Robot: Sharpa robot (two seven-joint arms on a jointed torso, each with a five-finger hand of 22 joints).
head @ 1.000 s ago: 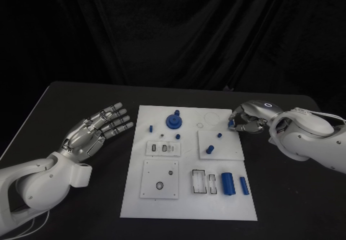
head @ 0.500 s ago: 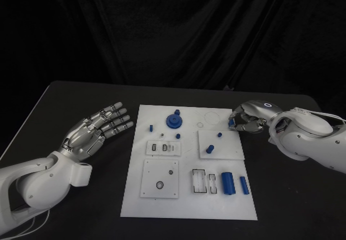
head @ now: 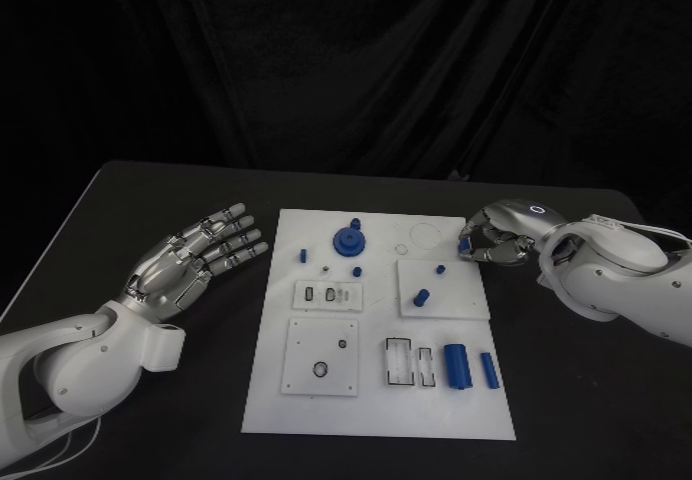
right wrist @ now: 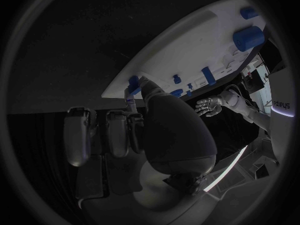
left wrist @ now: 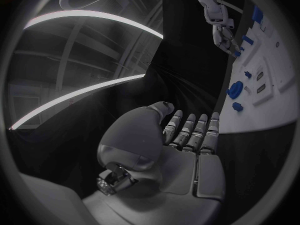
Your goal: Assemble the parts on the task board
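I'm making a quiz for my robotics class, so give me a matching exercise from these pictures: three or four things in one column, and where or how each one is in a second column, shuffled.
Things:
1. left hand
2. right hand
3. round blue part
4. long blue cylinder

Places or states:
A. lying on the task board's near right part
B. open, fingers spread, beside the board's left edge
C. fingers curled at the board's far right corner
D. standing on the board's far middle

Pairs: 1-B, 2-C, 3-D, 4-A
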